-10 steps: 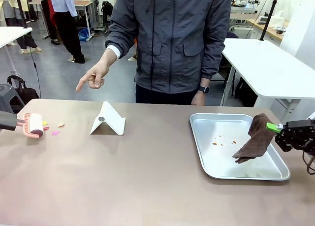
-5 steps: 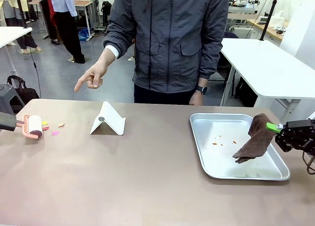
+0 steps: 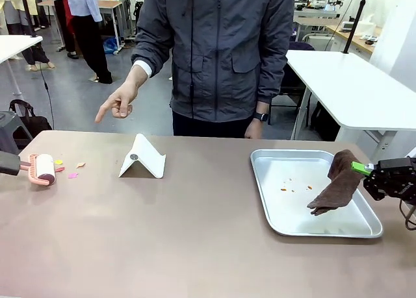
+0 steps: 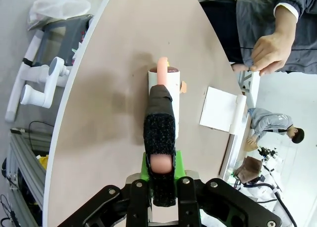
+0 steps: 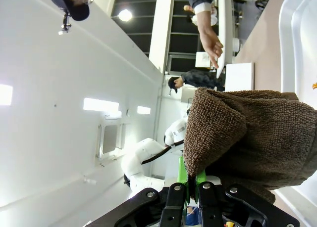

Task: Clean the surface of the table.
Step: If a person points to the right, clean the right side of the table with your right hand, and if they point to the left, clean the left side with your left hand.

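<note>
Front across table (image 3: 195,233); wrist views close-up.

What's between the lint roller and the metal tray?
Front view: small scraps beside the lint roller, then a white folded stand, then bare table up to the metal tray.

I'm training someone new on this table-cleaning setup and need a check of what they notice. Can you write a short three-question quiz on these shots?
1. True or false: the right gripper holds a brown cloth over the metal tray.
2. What is clamped in the left gripper? A) a sponge B) a lint roller C) a spray bottle
3. Fill in: the white folded stand sits on the table between the lint roller and the ____.

Key: 1 true; 2 B; 3 metal tray.
</note>
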